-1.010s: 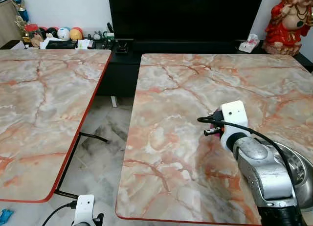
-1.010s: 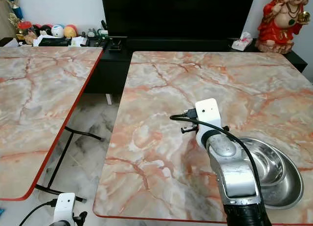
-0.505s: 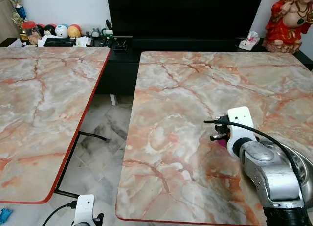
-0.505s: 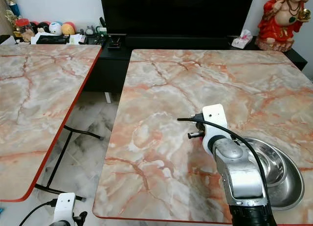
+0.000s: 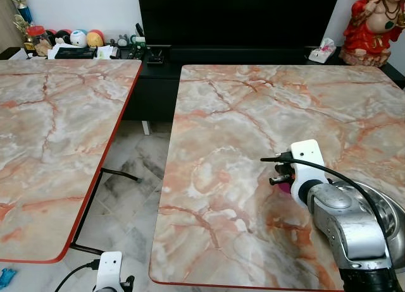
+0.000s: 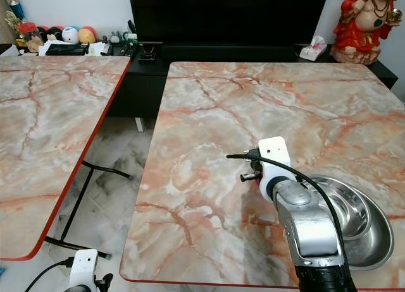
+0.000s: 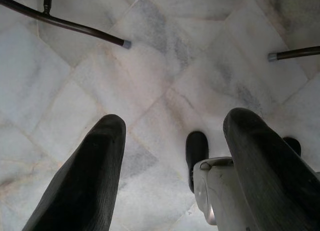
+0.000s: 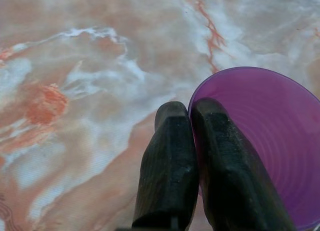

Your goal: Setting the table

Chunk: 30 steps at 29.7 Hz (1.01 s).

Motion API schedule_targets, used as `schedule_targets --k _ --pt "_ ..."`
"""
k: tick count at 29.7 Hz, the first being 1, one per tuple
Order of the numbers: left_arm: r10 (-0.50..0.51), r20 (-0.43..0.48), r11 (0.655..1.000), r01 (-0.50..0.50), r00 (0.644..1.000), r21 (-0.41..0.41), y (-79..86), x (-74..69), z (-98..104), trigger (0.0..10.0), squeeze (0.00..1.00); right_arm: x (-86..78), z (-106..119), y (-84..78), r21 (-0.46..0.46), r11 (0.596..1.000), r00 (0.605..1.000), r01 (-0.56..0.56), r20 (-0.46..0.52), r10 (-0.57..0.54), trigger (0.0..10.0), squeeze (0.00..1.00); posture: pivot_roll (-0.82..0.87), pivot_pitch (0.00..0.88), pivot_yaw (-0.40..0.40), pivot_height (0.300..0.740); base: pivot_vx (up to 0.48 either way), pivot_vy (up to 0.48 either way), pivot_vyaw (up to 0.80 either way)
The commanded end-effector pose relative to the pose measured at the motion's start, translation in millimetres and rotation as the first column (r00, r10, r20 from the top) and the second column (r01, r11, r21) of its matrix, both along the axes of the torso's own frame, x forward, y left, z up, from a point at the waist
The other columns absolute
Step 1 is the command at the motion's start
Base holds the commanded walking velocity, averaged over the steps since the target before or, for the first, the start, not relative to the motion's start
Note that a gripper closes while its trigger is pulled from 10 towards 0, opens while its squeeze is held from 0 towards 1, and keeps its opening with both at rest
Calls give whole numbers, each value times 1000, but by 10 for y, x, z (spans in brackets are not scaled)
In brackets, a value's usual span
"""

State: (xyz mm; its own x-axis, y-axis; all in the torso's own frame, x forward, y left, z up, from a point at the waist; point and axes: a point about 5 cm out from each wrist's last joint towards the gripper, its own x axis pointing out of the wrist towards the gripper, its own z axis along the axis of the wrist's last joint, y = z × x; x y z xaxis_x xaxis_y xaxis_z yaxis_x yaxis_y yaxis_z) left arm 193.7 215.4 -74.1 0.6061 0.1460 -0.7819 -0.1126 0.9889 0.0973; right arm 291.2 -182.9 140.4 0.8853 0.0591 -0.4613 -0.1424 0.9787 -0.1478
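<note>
Right hand (image 8: 192,156) pinched tight on the rim of the purple cup (image 8: 260,136) — one finger inside the wall, one outside — low over the marble surface (image 5: 240,115), with the steel bowl (image 6: 361,222) just beside the arm at about four o'clock. Cup looks upright, mouth toward the wrist camera. To do this well, lower it flat until the base sits, and release only then — the rim grip could tip it. Left hand (image 7: 172,161) hangs idle with fingers wide apart above the tiled floor (image 7: 150,66).

Right gripper (image 8: 192,122) pinches purple cup's (image 8: 260,136) rim above marble table (image 8: 90,71).
</note>
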Motion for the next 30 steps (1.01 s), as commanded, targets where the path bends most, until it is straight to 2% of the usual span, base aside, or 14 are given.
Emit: schedule_targets --k 1,4,5,7,8,11,13,14,15,16,17,23,30 --pt "7 -24 1000 -7 1000 -3 19 -38 -20 10000 0 -8 51 26 -6 1000 1000 -18 15 18 10000 0 -55 49 9 740 0 0 0" --pt "7 -24 1000 -7 1000 -2 20 -37 -19 10000 0 -7 49 26 -7 1000 1000 -19 14 19 10000 0 -55 48 9 740 0 0 0" --pt "8 -24 1000 -8 1000 -3 21 -39 -20 10000 0 -7 51 38 -15 999 999 -31 16 31 10000 706 -54 50 10 740 0 0 0" --pt "8 -24 1000 -8 1000 -2 22 -39 -20 10000 0 -8 51 45 -16 999 999 -36 15 36 10000 698 -52 50 9 740 0 0 0" --pt "8 -25 1000 -8 1000 -3 24 -42 -21 10000 0 -11 44 51 -17 999 999 -39 12 39 10000 800 -51 51 9 740 0 0 0" --pt "9 -26 1000 -9 1000 -3 25 -43 -21 10000 0 -11 42 51 -18 999 999 -39 12 39 10000 827 -51 51 9 740 0 0 0" --pt "9 -26 1000 -9 1000 -3 27 -45 -22 10000 0 -7 44 50 -21 999 999 -36 16 36 10000 788 -51 50 10 740 0 0 0" --pt "9 -27 1000 -9 1000 -3 29 -46 -22 10000 0 -4 47 50 -23 999 999 -33 19 34 10000 733 -50 50 12 740 0 0 0" --pt "8 -27 1000 -8 1000 -2 29 -46 -22 10000 0 -3 49 51 -23 999 999 -32 20 32 10000 733 -50 50 12 740 0 0 0" --pt "8 -27 1000 -9 1000 -2 30 -46 -22 10000 0 0 52 51 -24 999 999 -30 22 30 10000 443 -51 50 12 740 0 0 0" --pt "8 -27 1000 -9 1000 -2 31 -47 -22 10000 0 1 54 51 -27 999 999 -29 22 30 10000 4 -51 50 12 740 0 0 0" --pt "10 -28 1000 -10 1000 -4 35 -50 -23 10000 0 37 108 22 -54 998 998 -13 68 17 10000 0 -50 46 11 740 0 0 0" --pt "12 -30 1000 -12 999 -6 29 -54 -27 10000 0 58 140 30 -35 999 997 -5 82 8 10000 0 -47 42 8 740 0 0 0"
